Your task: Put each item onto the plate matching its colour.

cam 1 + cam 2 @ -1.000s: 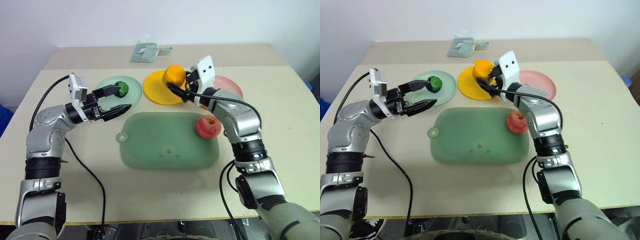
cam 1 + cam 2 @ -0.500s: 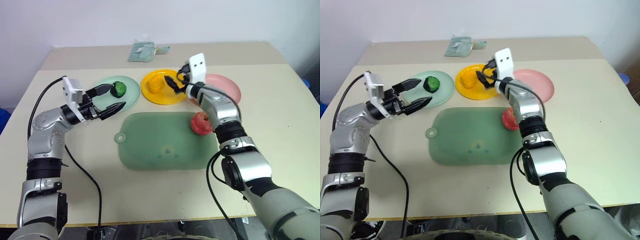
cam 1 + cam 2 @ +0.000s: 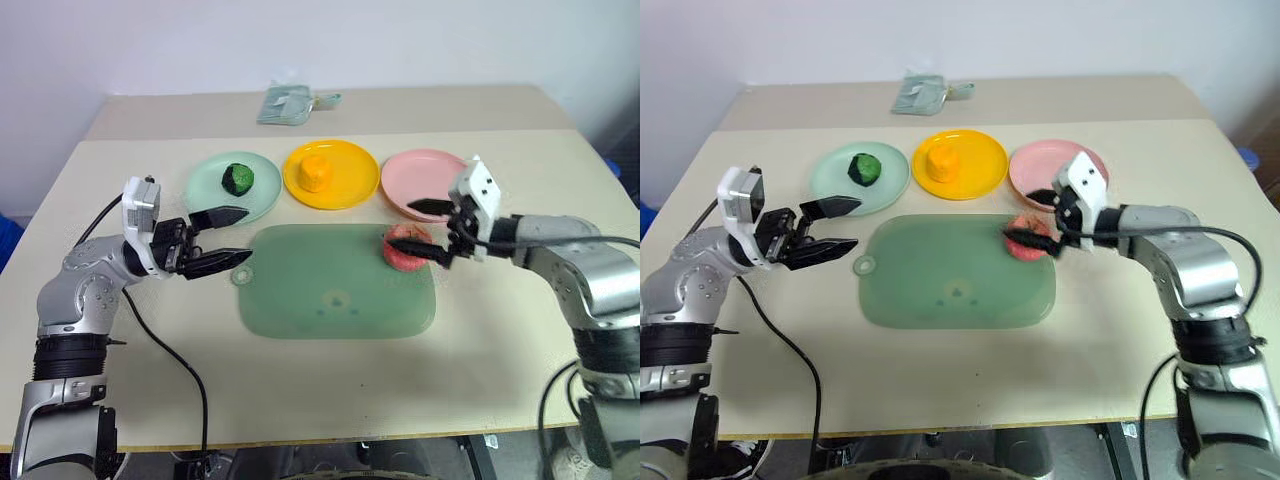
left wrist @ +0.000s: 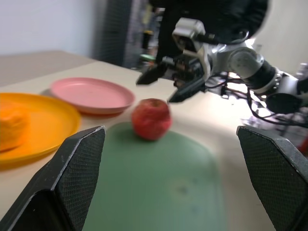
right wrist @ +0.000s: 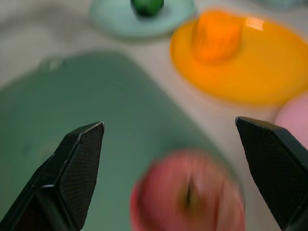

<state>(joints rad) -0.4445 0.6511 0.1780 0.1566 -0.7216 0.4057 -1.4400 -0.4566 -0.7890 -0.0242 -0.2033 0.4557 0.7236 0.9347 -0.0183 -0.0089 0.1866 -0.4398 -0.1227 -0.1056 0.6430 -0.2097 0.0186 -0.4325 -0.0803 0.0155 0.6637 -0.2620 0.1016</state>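
Left gripper [image 3: 222, 238] spread wide, holding nothing, hovering over the table [image 3: 520, 330] just off the mat's [image 3: 320, 290] tabbed corner, fingers aimed across toward the right arm. Green ball [image 3: 238, 178] resting on the mint plate [image 3: 205, 186], just beyond the upper finger and clear of it. Orange [image 3: 315, 172] sitting on the yellow plate [image 3: 350, 188], farther along from the left gripper and well apart from both hands.

Right gripper [image 3: 428, 229] also spread wide and empty, hanging at the mat's far corner, fingers pointing toward the left arm. Apple [image 3: 404, 247] on the mat directly in front of those fingers, lower finger lying over its top; contact not clear. Pink plate [image 3: 400, 180] bare, just past the upper finger, its near rim under the fingertip. Folded pale cloth [image 3: 290, 103] at the table's far side, well away from both hands.
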